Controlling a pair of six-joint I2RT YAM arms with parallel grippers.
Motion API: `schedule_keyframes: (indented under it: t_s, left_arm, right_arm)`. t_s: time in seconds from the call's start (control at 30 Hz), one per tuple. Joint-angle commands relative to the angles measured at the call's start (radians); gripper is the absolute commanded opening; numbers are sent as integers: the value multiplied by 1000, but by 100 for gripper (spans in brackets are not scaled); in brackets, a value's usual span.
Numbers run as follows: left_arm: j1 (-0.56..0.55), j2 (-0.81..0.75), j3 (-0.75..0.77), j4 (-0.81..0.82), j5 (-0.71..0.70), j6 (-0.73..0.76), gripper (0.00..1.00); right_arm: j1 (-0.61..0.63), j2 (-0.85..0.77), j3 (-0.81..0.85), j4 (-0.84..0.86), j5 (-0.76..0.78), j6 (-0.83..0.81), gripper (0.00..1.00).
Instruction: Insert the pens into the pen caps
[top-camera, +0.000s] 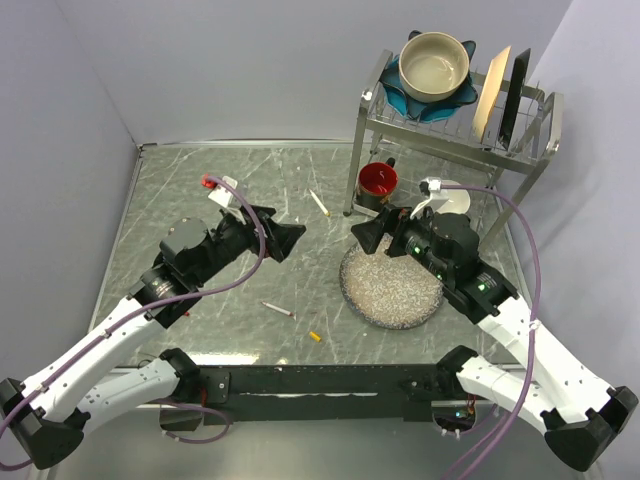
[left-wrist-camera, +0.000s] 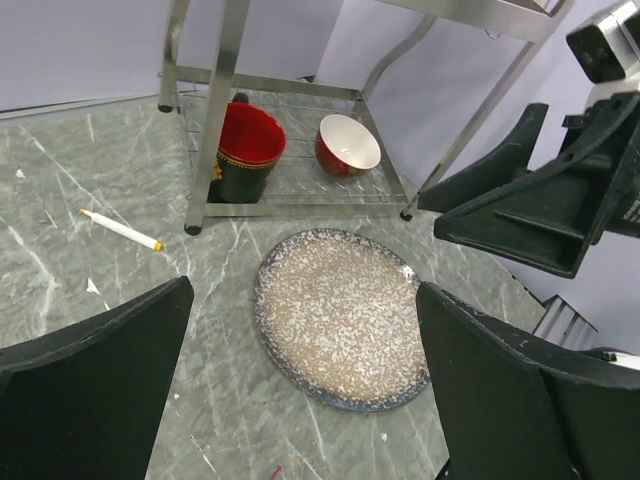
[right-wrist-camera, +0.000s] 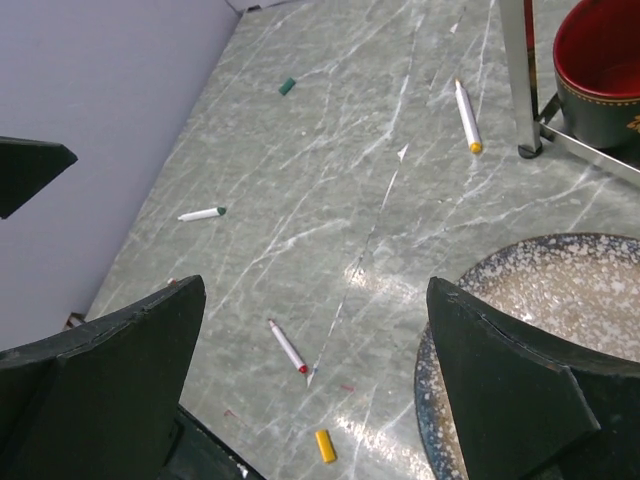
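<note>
A yellow-tipped pen (top-camera: 318, 203) lies near the rack leg; it also shows in the left wrist view (left-wrist-camera: 122, 229) and the right wrist view (right-wrist-camera: 467, 115). A red-tipped pen (top-camera: 278, 310) (right-wrist-camera: 287, 347) lies at the front middle, with the yellow cap (top-camera: 315, 336) (right-wrist-camera: 325, 445) just right of it. A green-tipped pen (right-wrist-camera: 202, 214) and the green cap (right-wrist-camera: 287, 87) lie farther left, hidden under the left arm from above. A small red piece (top-camera: 208, 182), possibly the red cap, sits by the left wrist. My left gripper (top-camera: 288, 235) (left-wrist-camera: 300, 400) and right gripper (top-camera: 378, 228) (right-wrist-camera: 310, 390) are open, empty, above the table.
A speckled plate (top-camera: 392, 283) (left-wrist-camera: 340, 315) lies under the right gripper. A metal dish rack (top-camera: 455, 110) stands at the back right, with a red mug (top-camera: 378, 181) (left-wrist-camera: 245, 150) and a small bowl (left-wrist-camera: 347, 145) on its lower shelf. A wall borders the table's left.
</note>
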Motion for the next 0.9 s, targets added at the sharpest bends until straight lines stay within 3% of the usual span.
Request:
schedule_keyframes:
  t_s: [0.0, 0.1, 0.2, 0.27, 0.3, 0.33, 0.43, 0.6, 0.73, 0.87]
  left_arm:
    - [0, 5, -3, 27, -47, -24, 99]
    - [0, 23, -1, 7, -210, -67, 99]
    - [0, 52, 0, -109, -412, -240, 99]
    - [0, 80, 2, -219, -500, -450, 98]
    - [0, 88, 5, -369, -593, -537, 89]
    - [0, 99, 6, -449, -626, -738, 84]
    - [0, 131, 14, -623, -595, -907, 77]
    - [0, 154, 8, -755, -501, -1118, 68]
    - [0, 204, 22, -849, -449, -1286, 67]
    - [-1, 347, 75, -942, -400, -1339, 66]
  right_arm:
    - [-5, -34, -55, 78, -27, 43, 100]
    - [-5, -51, -97, 98, -62, 67, 100]
    - [-5, -63, -125, 95, -83, 72, 100]
    - [-3, -64, -134, 75, -82, 72, 100]
    - [-3, -72, -135, 49, -77, 70, 100]
    - [-5, -74, -135, 37, -77, 63, 100]
    - [-3, -78, -128, -18, -61, 37, 100]
    - [-3, -106, -154, -29, -64, 35, 99]
    - [-5, -130, -192, 14, -96, 50, 98]
    - [-3, -140, -183, -11, -71, 50, 98]
